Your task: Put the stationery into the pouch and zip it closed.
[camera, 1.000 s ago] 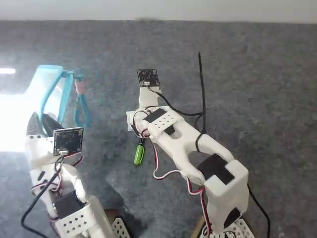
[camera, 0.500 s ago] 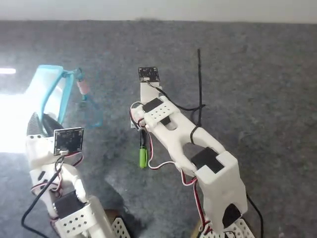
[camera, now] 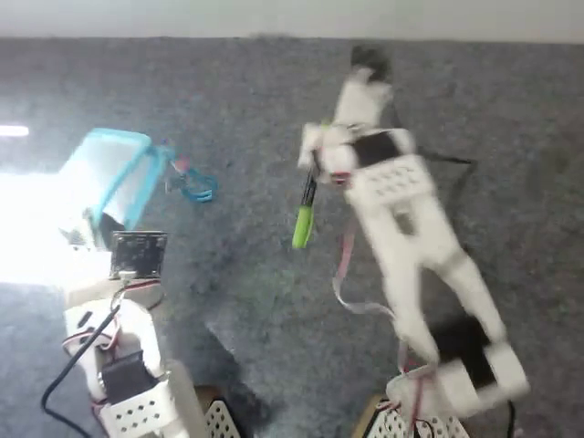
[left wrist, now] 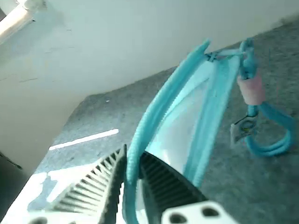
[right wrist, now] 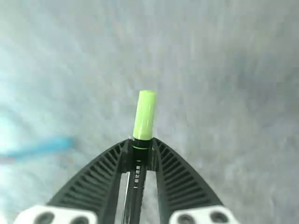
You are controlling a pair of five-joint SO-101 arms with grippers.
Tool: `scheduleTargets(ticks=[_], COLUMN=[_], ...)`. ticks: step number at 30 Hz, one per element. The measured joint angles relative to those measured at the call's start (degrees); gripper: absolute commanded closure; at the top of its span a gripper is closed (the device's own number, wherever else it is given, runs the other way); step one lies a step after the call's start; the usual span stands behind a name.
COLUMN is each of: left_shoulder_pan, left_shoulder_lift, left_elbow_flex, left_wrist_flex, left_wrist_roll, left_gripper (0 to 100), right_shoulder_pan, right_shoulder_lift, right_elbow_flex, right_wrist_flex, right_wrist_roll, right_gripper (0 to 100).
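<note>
The right end effector [right wrist: 140, 145] is clenched on a marker [right wrist: 144, 113], whose green cap sticks out past the fingertips. In the high view the marker [camera: 303, 219] is held near the middle of the grey worktop [camera: 228, 91], cap pointing to about 6 o'clock. The left end effector [left wrist: 133, 163] grips the rim of the blue pouch [left wrist: 180, 123], which is open at 9 o'clock from the marker. The pouch's cord loop [camera: 195, 186] lies on its 3 o'clock side.
</note>
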Motion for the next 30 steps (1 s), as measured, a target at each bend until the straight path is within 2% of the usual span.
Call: scheduleTargets(ticks=[5,10,15,18,22,30], left_shoulder_pan=[8.97,21.36,31.65,37.89,43.16,44.40], left_shoulder_lift=[0.00,0.00,0.00,0.00,0.00,0.00], left_elbow_flex=[-6.15,-12.04,-13.36,-13.36,-15.65,-19.16], left_wrist_flex=[12.13,19.25,17.67,16.09,15.65,13.71], left_wrist_roll=[5.10,13.98,19.08,21.54,24.44,26.64], left_gripper=[99,99,99,99,99,99], right_shoulder_pan=[0.00,0.62,0.44,0.44,0.53,-6.95], right_shoulder_lift=[-20.31,-36.84,-48.70,-50.02,-50.64,-50.90], right_elbow_flex=[1.05,14.42,35.87,42.73,43.25,43.25], right_wrist_flex=[-1.14,-13.01,-30.24,-38.95,-43.43,-45.10], right_wrist_roll=[2.02,6.07,12.57,16.62,17.32,17.32], right_gripper=[99.2,99.2,99.2,99.2,99.2,99.2])
